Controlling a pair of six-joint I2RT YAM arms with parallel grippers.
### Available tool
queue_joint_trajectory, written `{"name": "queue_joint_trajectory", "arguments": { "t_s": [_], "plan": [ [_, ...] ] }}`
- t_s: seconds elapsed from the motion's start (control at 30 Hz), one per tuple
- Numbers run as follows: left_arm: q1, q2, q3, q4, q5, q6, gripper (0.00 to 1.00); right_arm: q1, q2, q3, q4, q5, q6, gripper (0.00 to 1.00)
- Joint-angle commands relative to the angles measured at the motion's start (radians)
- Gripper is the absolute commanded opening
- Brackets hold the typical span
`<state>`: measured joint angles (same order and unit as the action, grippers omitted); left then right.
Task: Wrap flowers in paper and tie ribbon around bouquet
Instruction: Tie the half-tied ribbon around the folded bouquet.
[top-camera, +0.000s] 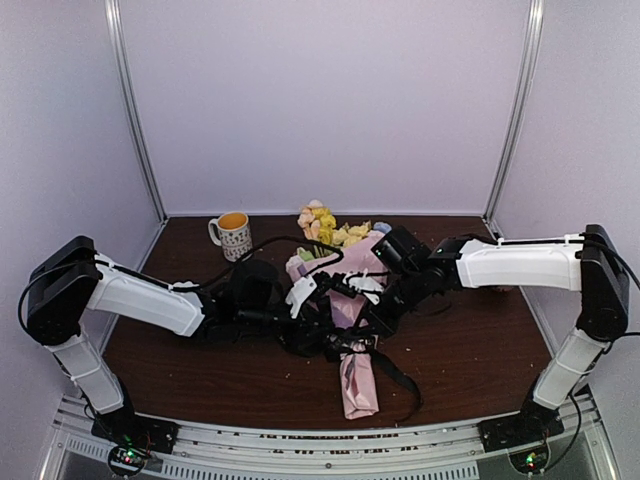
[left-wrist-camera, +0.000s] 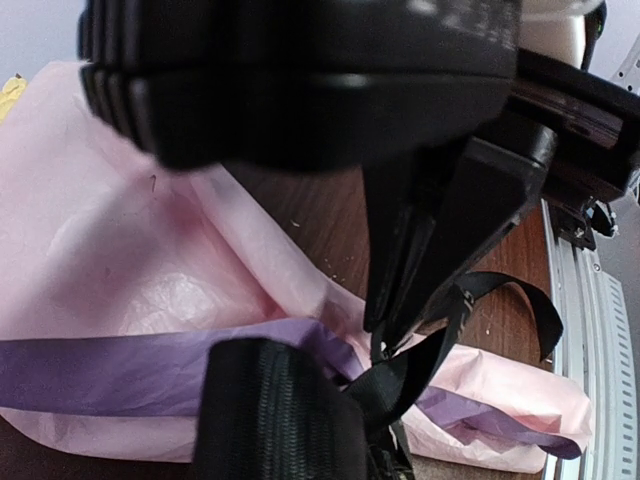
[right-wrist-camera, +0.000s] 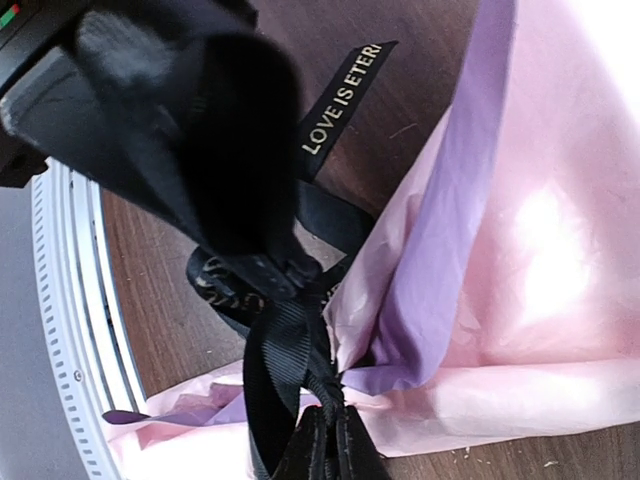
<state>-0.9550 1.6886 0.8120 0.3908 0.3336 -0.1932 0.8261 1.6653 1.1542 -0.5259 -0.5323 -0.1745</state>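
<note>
With left tool and right tool each pinched shut on the narrow black ribbon, pull outward evenly so it cinches the crinkled pale-pink wrapping paper without tearing.

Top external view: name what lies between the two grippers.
The ribbon, cinched around the bouquet, runs between left gripper and right gripper. The top external view shows it, and the wrist views show it closer.

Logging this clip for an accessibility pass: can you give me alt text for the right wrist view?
The right gripper, shut, pinches the black ribbon where it cinches the pink paper, which has a purple strip running along it. A loose ribbon end reads "LOVE IS ETER" in gold lettering above the brown table.
</note>
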Motion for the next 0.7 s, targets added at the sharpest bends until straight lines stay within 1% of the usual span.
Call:
{"name": "queue_joint_trajectory", "arguments": {
  "t_s": [0.0,0.1,0.2,0.4,0.53,0.67],
  "plan": [
    [0.007,0.006,0.012,0.016,0.01,-0.002,0.0,-0.015,-0.001,-0.008,0.012,0.063,0.035,0.08],
    [0.007,0.006,0.012,0.014,0.01,-0.002,0.0,-0.028,-0.001,-0.016,0.023,0.071,0.054,0.06],
    [0.007,0.008,0.013,0.013,0.006,-0.002,0.0,-0.043,-0.01,-0.02,0.043,0.059,0.085,0.01],
    [0.024,0.012,0.009,0.003,-0.035,-0.039,0.0,-0.108,-0.058,-0.071,0.161,0.001,0.208,0.0],
    [0.041,0.036,0.042,-0.096,-0.068,-0.061,0.0,-0.147,-0.075,-0.137,0.196,-0.014,0.272,0.0],
    [0.056,0.062,0.058,-0.183,-0.052,-0.102,0.0,-0.167,-0.118,-0.222,0.217,-0.014,0.325,0.0]
  ]
}}
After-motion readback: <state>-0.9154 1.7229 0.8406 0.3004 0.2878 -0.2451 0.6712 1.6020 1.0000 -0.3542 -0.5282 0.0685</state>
